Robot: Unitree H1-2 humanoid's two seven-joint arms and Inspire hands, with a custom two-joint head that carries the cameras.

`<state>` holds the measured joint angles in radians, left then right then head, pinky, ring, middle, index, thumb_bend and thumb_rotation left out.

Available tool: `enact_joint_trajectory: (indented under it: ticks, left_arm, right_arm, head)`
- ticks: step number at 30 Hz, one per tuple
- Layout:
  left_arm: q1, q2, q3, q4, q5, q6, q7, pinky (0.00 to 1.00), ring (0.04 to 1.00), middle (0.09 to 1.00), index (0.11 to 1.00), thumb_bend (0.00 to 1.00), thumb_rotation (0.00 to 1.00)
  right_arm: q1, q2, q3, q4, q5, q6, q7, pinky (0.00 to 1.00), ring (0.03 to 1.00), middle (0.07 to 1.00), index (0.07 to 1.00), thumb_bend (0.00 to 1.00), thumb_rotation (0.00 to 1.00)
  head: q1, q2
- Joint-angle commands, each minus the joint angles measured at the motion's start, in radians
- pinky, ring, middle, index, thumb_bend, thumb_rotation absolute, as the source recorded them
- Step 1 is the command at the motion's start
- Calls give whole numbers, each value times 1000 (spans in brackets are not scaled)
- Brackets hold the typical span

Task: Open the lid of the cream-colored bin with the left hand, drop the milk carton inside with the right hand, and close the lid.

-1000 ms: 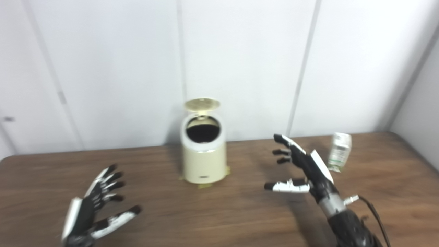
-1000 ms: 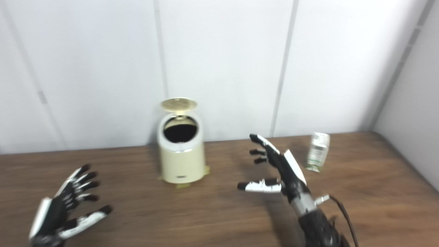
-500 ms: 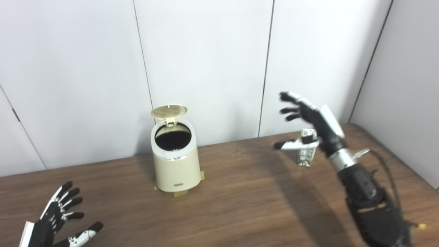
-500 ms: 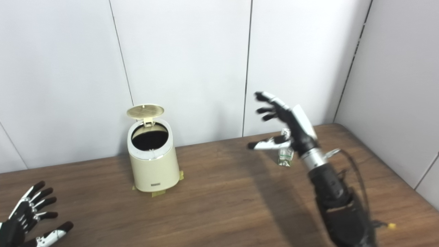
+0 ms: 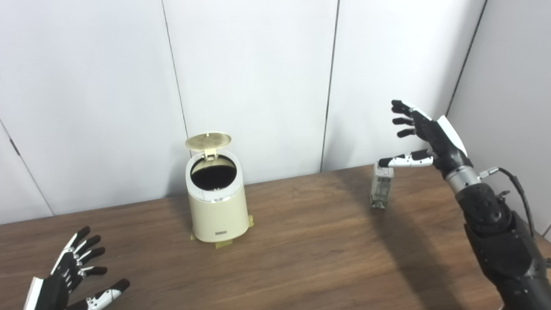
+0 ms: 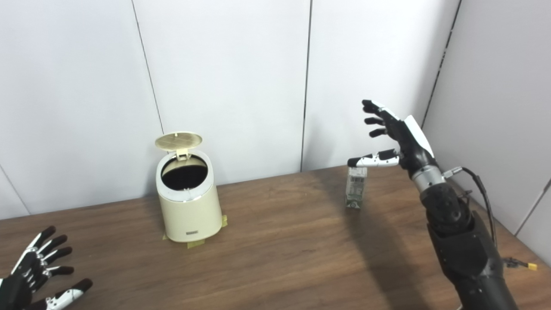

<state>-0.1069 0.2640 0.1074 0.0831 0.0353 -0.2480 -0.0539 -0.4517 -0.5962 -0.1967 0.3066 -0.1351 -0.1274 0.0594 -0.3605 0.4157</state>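
Observation:
The cream-colored bin (image 5: 217,202) stands upright on the wooden table (image 5: 301,258), left of centre near the wall. Its round lid (image 5: 208,141) is tipped up and back, and the dark opening shows. The milk carton (image 5: 381,188) stands upright on the table to the right, apart from the bin. My right hand (image 5: 424,137) is open and raised above and just right of the carton, its thumb over the carton's top; it holds nothing. My left hand (image 5: 71,280) is open and empty, low at the table's front left.
White wall panels stand right behind the table. Pieces of tape (image 5: 224,243) lie under the bin's base. A thin cable (image 6: 486,193) runs along my right forearm. A small yellow connector (image 6: 530,266) lies near the table's right edge.
The camera has shifted. My right hand has risen from low over the table and moved right, to just above the carton. My left hand has stayed at the front left corner.

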Motion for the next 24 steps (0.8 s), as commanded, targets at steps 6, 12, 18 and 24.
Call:
enact_joint_trajectory:
  ticks: [6,12,18,24]
  left_arm:
    - [-28,24,6,-27,-14,-14,-11,644,809,876,950,718,20]
    - [-26,30,5,-16,-27,-26,-38,650,813,872,946,720,24]
    - [-24,30,3,-12,-41,-32,-51,643,811,870,946,722,14]
    - [-28,25,-1,-5,2,-36,-38,626,788,862,936,713,32]
  right_arm:
    - [-56,-60,12,99,79,13,108,870,935,959,961,884,161]
    - [-75,-43,12,206,129,12,151,958,964,972,980,881,93]
    - [-87,-32,16,304,154,-23,161,979,982,988,1000,843,66]
    - [-116,-30,28,417,138,-66,136,936,973,997,1000,858,90]
  head:
    - [-2,2]
    - [1,1]
    - [12,-3]
    - [26,-10]
